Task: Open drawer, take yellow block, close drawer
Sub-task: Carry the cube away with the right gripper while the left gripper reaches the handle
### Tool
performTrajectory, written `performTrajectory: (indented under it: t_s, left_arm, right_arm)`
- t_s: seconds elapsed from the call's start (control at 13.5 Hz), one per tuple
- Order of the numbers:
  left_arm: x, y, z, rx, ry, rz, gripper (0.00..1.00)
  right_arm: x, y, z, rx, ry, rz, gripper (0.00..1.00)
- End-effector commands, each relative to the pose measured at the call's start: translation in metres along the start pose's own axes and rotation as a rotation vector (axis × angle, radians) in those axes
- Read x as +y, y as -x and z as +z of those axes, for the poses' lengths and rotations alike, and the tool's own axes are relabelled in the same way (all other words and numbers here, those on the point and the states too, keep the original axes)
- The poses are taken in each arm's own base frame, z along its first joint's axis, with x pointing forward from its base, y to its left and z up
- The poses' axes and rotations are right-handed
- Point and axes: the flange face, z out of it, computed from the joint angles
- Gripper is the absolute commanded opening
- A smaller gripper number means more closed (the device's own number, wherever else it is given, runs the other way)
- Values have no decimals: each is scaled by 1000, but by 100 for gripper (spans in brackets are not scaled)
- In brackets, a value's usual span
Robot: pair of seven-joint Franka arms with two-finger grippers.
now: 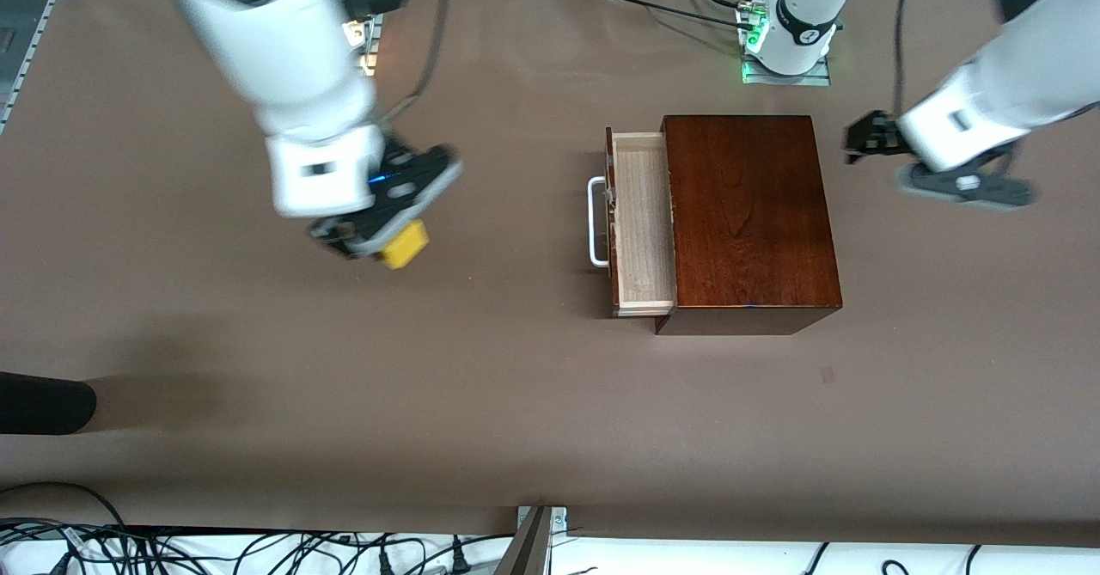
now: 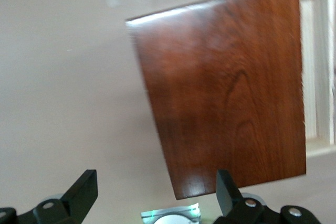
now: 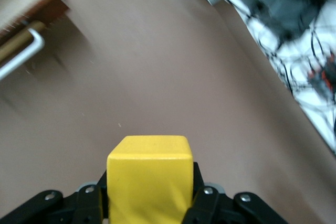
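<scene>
Front view: I see the right gripper (image 1: 378, 244) clamped on the yellow block (image 1: 405, 245), a cube, no long axis.
Block protrudes past the fingertips, above the table (image 1: 258, 437); drawer (image 1: 640, 223) open, handle toward right arm's end; left gripper (image 1: 855, 141) jaws apart beside the box.

White rounded arm (image 1: 284, 51) casings, black joint bands, black screw-studded pincers (image 1: 361, 235), trailing black cables.
</scene>
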Motion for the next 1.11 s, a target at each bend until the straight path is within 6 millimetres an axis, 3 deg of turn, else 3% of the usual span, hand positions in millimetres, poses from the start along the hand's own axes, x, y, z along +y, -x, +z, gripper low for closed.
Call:
performTrajectory:
  t_s: [0.0, 0.22, 0.45, 0.59, 0.74, 0.82, 1.04]
  left_arm:
    - [48, -24, 23, -63, 40, 197, 100]
    - [135, -38, 50, -72, 53, 403, 100]
    - [200, -57, 80, -17, 74, 738, 100]
    - [250, -54, 98, -15, 79, 819, 100]
    - [327, -36, 135, -81, 78, 926, 100]
    - [347, -37, 146, -97, 82, 917, 100]
    - [335, -59, 152, -59, 99, 944, 100]
  right_arm:
    - [42, 52, 18, -53, -58, 103, 0]
    - [78, 98, 61, -96, -82, 219, 0]
    - [82, 132, 108, -146, -100, 310, 0]
    - [87, 153, 150, -187, -105, 421, 0]
    - [87, 175, 191, -198, -98, 491, 0]
    - [85, 184, 209, -193, -93, 524, 0]
    - [77, 200, 247, -174, -75, 599, 0]
